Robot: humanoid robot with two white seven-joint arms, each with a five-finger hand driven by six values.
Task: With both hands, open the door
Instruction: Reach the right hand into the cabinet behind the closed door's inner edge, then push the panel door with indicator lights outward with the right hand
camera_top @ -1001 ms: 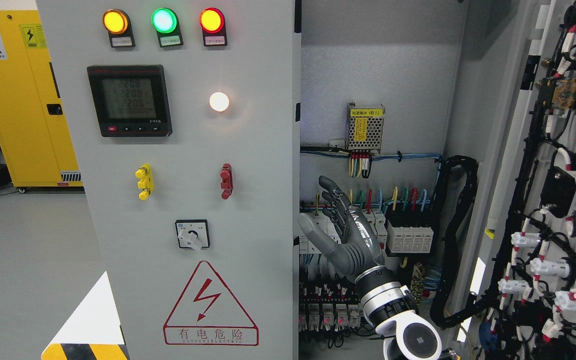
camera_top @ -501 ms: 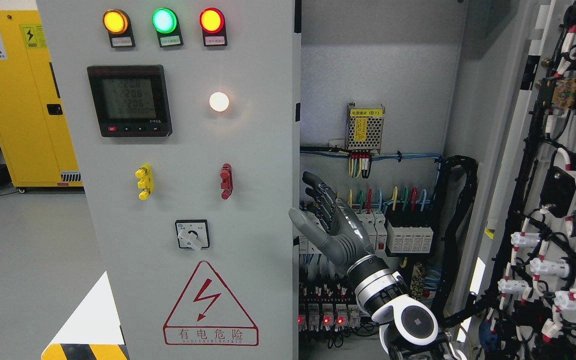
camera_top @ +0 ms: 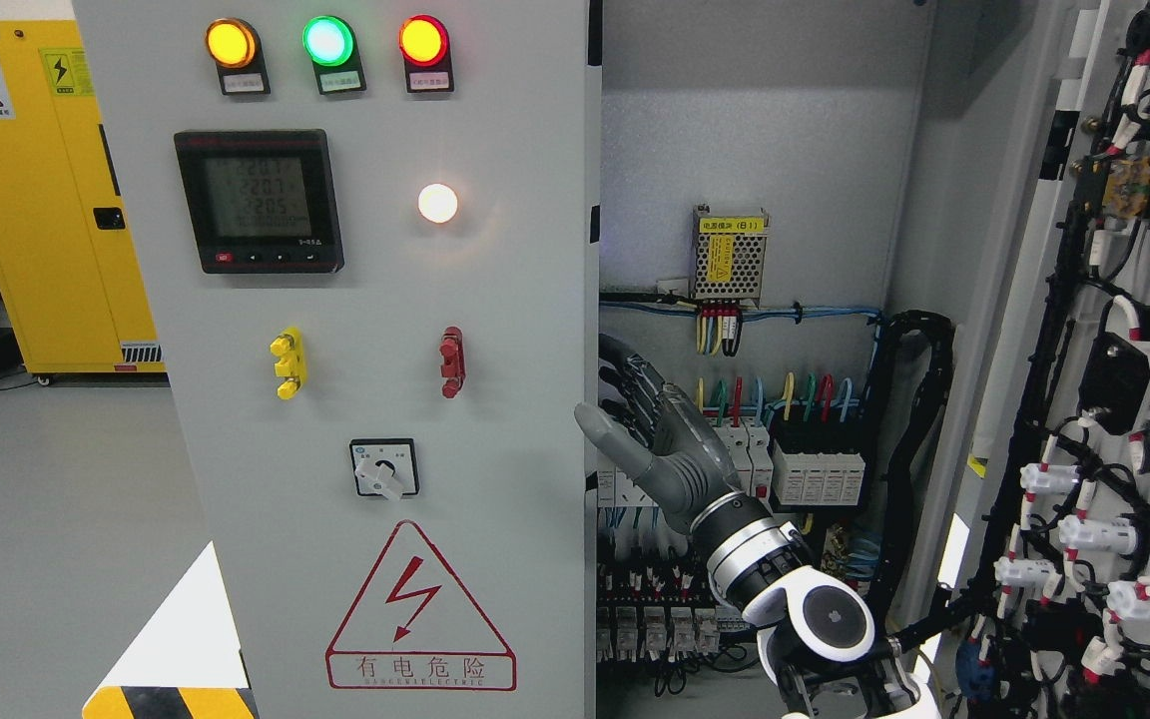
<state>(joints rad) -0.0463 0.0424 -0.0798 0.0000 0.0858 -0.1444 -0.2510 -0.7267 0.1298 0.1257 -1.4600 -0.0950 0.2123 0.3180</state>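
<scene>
Right robot hand (camera_top: pixel 647 439), fingers spread and empty, has shifted left over the last second, now at the free right edge of the closed left door (camera_top: pixel 375 379). Likely setting up to pull it. Right door (camera_top: pixel 1114 379) already swung open. Breakers (camera_top: pixel 815 469) and wiring sit just behind the hand.
</scene>
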